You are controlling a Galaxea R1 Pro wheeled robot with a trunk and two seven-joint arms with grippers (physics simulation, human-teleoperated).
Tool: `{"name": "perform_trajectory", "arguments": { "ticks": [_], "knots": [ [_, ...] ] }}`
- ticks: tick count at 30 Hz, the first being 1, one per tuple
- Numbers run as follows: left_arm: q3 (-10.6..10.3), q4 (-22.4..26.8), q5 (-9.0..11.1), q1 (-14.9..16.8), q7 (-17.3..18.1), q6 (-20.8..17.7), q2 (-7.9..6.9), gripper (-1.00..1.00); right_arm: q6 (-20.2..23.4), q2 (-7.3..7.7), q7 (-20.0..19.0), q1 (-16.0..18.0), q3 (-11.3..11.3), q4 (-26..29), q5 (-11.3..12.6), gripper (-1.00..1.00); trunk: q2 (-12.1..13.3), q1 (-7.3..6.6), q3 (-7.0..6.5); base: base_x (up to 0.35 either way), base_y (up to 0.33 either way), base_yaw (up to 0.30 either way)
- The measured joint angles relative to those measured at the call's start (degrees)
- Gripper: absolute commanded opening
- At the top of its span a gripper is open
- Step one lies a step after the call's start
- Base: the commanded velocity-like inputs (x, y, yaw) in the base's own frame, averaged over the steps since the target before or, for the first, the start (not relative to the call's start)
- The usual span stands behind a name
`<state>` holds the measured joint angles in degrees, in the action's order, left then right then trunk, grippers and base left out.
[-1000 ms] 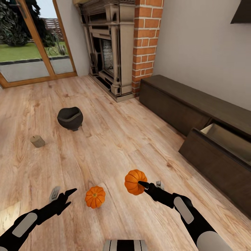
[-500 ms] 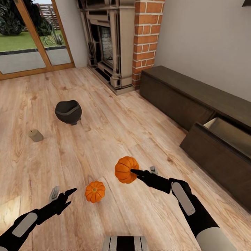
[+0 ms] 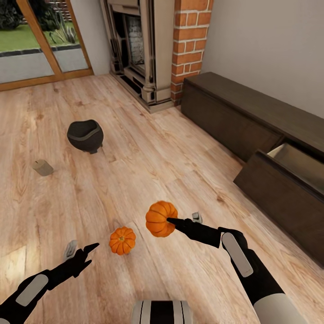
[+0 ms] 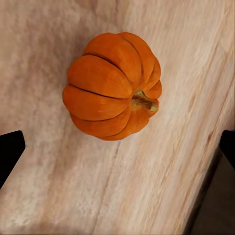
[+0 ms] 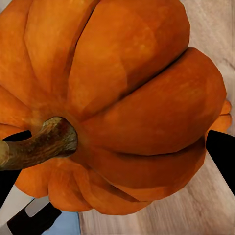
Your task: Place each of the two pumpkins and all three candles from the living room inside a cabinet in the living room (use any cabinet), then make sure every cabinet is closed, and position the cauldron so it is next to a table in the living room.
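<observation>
Far left, around 9 o'clock on the wooden floor [image 3: 148,148], there's one small beige candle [image 3: 42,167] lying by itself, not collected yet. I only spot the one; can't say where the other two are. Just past it toward 10 o'clock sits the black cauldron [image 3: 85,135] out on open floor, with no table anywhere near it, so that part looks undone.

Down at 7 o'clock the left gripper [image 3: 80,250] hangs low with its fingers spread and nothing between them. The second pumpkin [image 3: 122,240] rests on the floorboards just beside it, and the left wrist view looks right at that pumpkin [image 4: 111,86] with the fingertips well clear of it.

Near the middle, about 6 o'clock, the right gripper [image 3: 182,220] is clamped on the first pumpkin [image 3: 160,218], held up off the floor — the right wrist view is mostly orange ribs and stem [image 5: 36,144].

Over at 3 o'clock is the long dark cabinet [image 3: 243,112] along the wall, with its nearer drawer [image 3: 288,164] pulled open, pale inside. I can't see anything in it from here.

So my read: early days. One pumpkin in hand and heading for the drawer, one waiting, candles and cauldron to go, then shut the drawer.
</observation>
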<state>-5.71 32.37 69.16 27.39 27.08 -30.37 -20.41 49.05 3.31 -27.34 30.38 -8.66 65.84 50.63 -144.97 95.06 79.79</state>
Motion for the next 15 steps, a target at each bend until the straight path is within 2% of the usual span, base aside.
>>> {"name": "perform_trajectory", "arguments": {
  "ticks": [15],
  "knots": [
    [-0.05,0.00,-0.08,0.00,0.06,0.09,0.00,1.00,-0.01,0.00,-0.03,0.00,0.09,0.06,0.11,-1.00,-0.20,0.39,3.33,0.000,0.000,0.000]
  ]
}}
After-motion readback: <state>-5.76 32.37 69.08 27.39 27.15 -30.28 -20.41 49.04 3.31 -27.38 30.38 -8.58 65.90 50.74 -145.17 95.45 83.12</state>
